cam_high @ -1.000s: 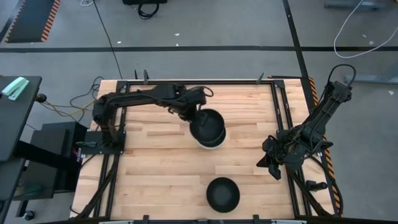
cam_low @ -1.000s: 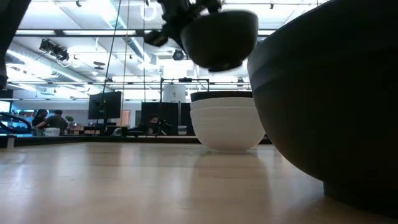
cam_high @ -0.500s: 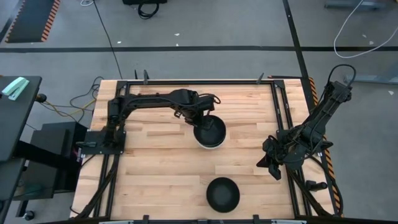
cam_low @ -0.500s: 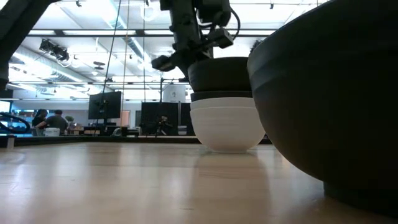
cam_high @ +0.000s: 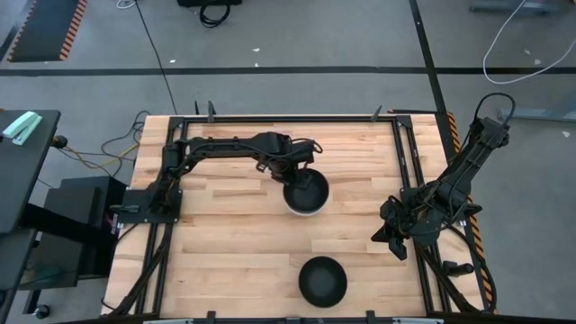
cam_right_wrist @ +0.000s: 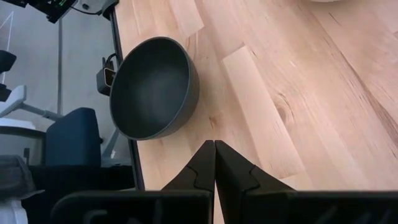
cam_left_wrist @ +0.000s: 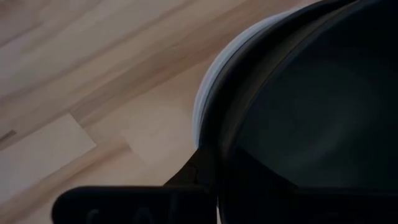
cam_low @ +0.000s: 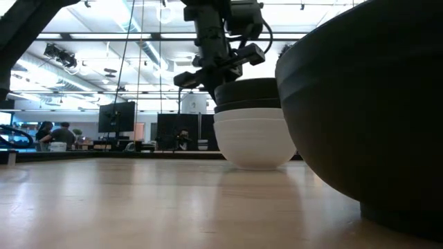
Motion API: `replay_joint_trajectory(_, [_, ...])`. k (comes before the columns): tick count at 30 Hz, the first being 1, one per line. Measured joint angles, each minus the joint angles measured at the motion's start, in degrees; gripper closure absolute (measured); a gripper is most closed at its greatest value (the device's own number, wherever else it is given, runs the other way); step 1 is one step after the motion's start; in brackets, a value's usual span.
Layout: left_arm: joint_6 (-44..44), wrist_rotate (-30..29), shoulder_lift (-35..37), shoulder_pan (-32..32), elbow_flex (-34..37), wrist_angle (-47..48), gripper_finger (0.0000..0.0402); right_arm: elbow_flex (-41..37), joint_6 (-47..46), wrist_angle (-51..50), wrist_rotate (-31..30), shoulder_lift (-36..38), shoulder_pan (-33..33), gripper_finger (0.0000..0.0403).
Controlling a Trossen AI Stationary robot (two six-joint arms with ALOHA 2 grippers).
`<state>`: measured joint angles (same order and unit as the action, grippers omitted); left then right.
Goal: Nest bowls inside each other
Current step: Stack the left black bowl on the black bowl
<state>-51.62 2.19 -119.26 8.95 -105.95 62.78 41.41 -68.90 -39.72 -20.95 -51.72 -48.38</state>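
Note:
In the high view my left gripper (cam_high: 290, 175) is at the middle of the table, shut on a glossy black bowl (cam_high: 306, 189). That bowl sits upright as the top of a stack. In the low view it (cam_low: 252, 93) rests inside a black bowl on top of the white bowls (cam_low: 252, 142), whose base stands on the table. Another black bowl (cam_high: 322, 280) stands alone by the near edge and fills the right of the low view (cam_low: 367, 104). My right gripper (cam_high: 380, 236) waits shut near the right edge, touching nothing. My left gripper (cam_left_wrist: 214, 155) holds the top black bowl by its rim (cam_left_wrist: 217, 140) on the side toward the table's left. One finger (cam_left_wrist: 196, 177) is outside the wall; the other is lost against the dark inside. It comes slanting from above. The bowl rests nested in the stack.
Black rails frame the wooden table top (cam_high: 225, 243). Bare wood lies left and near of the stack and between it and the lone black bowl (cam_right_wrist: 152, 87). The right arm (cam_high: 450, 184) stands along the right rail.
My left gripper came down and slightly toward the table's right with the black bowl. The bowl hung clear above the stack a second ago; now it sits nested in the stack's top, with the gripper still at its rim.

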Motion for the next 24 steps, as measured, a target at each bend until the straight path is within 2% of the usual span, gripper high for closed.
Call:
replay_joint_trajectory(3, [0.0, -0.2, 0.0, 0.0, 0.0, -1.1, 0.0386, 0.0, 0.0, 0.0, 0.0, 0.0, 0.0, 0.0390])
replay_joint_trajectory(14, [1.9, 0.7, 0.0, 0.0, 0.0, -2.3, 0.0308, 0.0, 0.0, 0.0, 0.0, 0.0, 0.0, 0.0390])
replay_joint_trajectory(24, [1.9, 0.7, 2.1, 0.1, -1.1, -1.9, 0.0277, 0.0, -0.1, -0.6, 0.0, -0.1, 0.0, 0.0390])
